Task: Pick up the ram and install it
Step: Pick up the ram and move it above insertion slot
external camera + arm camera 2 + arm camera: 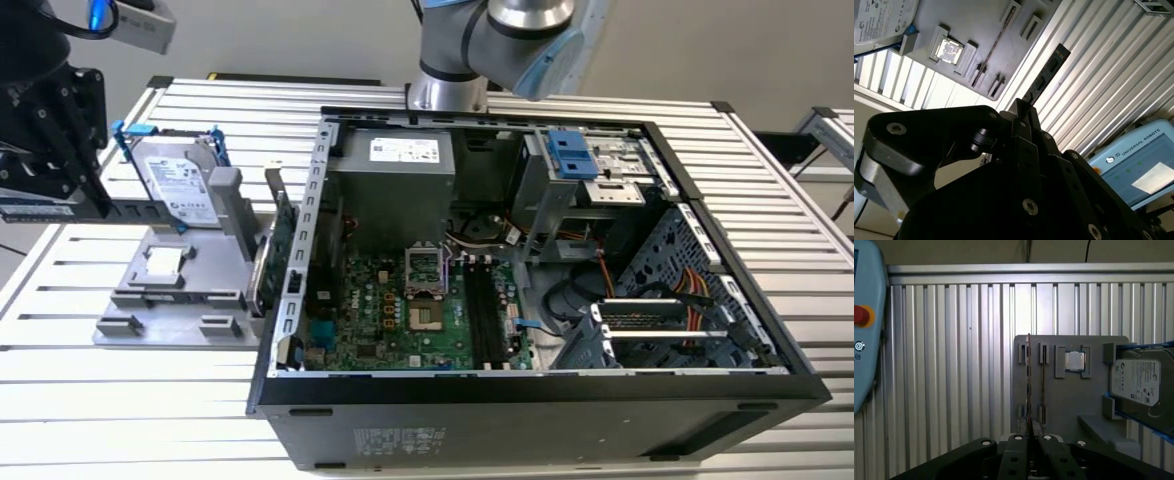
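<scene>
Pickup looks done: gripper (1024, 107) is pinching tight near the middle of the ram (1050, 67), holding it clear of the grey tray (1069, 405), at 9 o'clock from the open case (534, 420) in the exterior view; I'd say install is calling for edge-to-slot alignment at the motherboard slots (487, 315).

Black hand (1032, 436), dark ram (1046, 75), green motherboard (387, 320), black case (534, 430), ribbed silver table (134, 420).
</scene>
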`<act>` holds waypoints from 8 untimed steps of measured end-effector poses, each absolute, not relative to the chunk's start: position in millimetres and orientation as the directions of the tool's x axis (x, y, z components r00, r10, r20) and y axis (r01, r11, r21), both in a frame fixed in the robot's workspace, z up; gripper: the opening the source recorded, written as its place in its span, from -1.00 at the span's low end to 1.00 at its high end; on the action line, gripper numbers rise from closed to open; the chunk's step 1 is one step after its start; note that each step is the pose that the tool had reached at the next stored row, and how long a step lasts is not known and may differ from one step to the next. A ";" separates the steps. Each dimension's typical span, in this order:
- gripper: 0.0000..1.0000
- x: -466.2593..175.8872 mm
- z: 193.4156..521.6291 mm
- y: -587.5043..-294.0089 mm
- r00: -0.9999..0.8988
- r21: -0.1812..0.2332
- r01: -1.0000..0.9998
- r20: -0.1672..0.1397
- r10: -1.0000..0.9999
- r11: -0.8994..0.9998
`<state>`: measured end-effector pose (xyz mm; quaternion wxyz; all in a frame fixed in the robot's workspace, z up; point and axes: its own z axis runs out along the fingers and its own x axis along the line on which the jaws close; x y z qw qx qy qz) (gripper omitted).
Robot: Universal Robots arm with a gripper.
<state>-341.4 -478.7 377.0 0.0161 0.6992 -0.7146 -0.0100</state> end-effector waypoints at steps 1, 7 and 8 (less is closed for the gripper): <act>-1.00 -340.6 377.1 -478.6 -0.022 0.037 -0.999 0.009 -1.000 0.022; -1.00 -330.0 377.1 -478.7 -0.022 0.037 -0.999 0.009 -1.000 0.022; -1.00 -328.3 377.1 -478.7 -0.022 0.037 -0.999 0.009 -1.000 0.022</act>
